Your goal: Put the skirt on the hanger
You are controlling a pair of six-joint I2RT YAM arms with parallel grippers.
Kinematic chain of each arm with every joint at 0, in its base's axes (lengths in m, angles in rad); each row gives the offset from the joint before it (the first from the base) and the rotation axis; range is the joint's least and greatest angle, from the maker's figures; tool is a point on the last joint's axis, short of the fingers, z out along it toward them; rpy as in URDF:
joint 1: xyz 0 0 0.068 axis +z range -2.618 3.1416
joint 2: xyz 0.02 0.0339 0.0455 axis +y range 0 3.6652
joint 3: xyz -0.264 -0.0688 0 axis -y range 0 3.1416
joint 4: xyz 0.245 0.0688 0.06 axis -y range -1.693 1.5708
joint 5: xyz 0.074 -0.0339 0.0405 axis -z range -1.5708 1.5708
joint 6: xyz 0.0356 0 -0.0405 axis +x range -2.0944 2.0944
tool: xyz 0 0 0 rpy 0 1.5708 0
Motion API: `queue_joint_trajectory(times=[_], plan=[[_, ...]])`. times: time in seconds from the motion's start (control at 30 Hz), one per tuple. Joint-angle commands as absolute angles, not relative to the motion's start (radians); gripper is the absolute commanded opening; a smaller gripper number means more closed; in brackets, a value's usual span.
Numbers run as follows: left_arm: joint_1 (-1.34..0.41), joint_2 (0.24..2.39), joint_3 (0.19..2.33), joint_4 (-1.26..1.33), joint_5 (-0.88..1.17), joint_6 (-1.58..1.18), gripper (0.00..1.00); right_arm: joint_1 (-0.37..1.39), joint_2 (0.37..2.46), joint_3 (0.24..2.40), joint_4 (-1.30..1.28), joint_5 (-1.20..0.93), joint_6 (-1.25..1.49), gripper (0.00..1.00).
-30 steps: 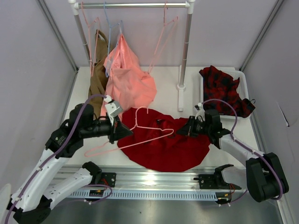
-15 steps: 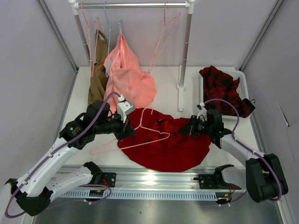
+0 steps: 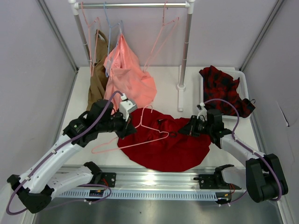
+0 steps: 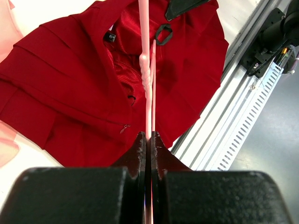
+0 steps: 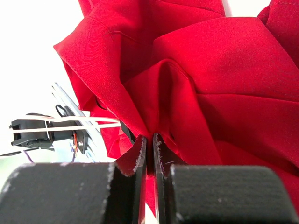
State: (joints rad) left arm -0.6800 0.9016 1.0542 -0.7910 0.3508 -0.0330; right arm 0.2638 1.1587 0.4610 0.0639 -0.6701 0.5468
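Note:
The deep-red skirt [image 3: 170, 144] lies crumpled on the table in the middle front. It also shows in the left wrist view [image 4: 70, 93] and the right wrist view [image 5: 210, 93]. The pale-pink wire hanger [image 3: 140, 142] is held tilted in the air over the skirt's left part, its hook toward the back. My left gripper [image 3: 127, 129] is shut on the hanger's wire [image 4: 145, 79] at the skirt's left edge. My right gripper [image 3: 185, 130] is shut on a fold of the skirt at its right upper edge, with fabric pinched between the fingers [image 5: 140, 149].
A clothes rack with a white post [image 3: 186, 46] stands at the back. It holds a salmon-pink garment [image 3: 128, 77], a brown garment [image 3: 97, 77], a light blue hanger [image 3: 108, 37] and another pink hanger [image 3: 163, 37]. A red-and-black checked garment [image 3: 224, 91] lies in a white tray at the right.
My left arm has moved right and slightly back, carrying the hanger further over the skirt's left side. The right gripper has stayed put on the skirt.

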Motion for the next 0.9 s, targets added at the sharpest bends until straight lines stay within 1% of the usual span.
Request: queue_joint_trajectory(times=[0.0,0.2,0.3,0.43,0.87], plan=[[-0.69,0.919,1.054,-0.752,0.367,-0.012,0.0,0.256,1.132,0.479,0.078,-0.681,0.537,0.0],[-0.696,0.937,1.058,-0.723,0.379,-0.025,0.0,0.256,1.114,0.48,0.072,-0.686,0.538,0.0],[-0.698,0.951,1.063,-0.736,0.342,-0.021,0.0,0.256,1.097,0.476,0.064,-0.686,0.538,0.0],[-0.701,0.943,1.06,-0.723,0.368,-0.021,0.0,0.256,1.092,0.477,0.061,-0.69,0.541,0.0],[-0.701,0.985,1.049,-0.716,0.327,-0.021,0.0,0.256,1.065,0.463,0.074,-0.706,0.566,0.0]])
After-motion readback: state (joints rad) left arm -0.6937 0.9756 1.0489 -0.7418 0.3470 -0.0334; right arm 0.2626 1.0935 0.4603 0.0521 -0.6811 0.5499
